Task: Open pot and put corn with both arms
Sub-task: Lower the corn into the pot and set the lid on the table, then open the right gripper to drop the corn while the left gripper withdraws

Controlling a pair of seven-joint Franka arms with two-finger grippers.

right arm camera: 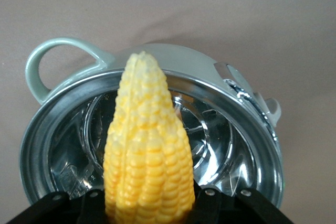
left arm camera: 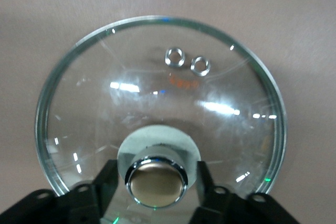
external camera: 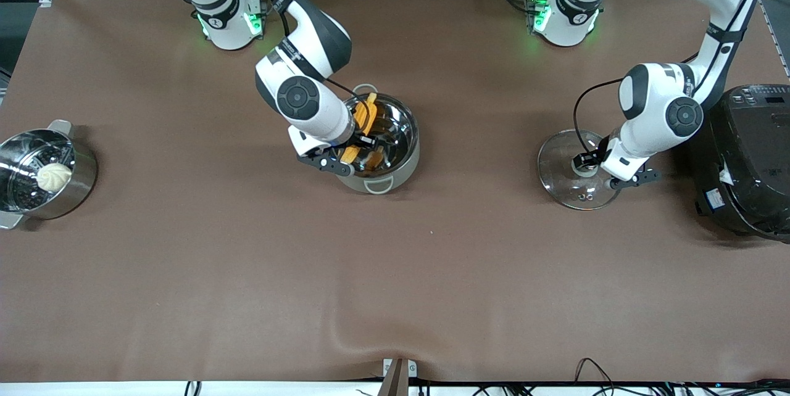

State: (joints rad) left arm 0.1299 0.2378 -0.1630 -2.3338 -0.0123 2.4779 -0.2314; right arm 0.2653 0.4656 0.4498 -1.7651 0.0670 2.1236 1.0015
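Your right gripper clamps the corn above the open pot — ready to drop; your left gripper straddles, unclenched, the parked lid — knob freed.

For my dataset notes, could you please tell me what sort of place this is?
Probably a robotics lab set up as a mock kitchen: a brown-covered table carrying a steel pot, a glass lid and a black rice cooker.

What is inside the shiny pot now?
The pot holds nothing on its visible bare floor; the corn, shut in the right hand, hangs over it and hides part of the floor.
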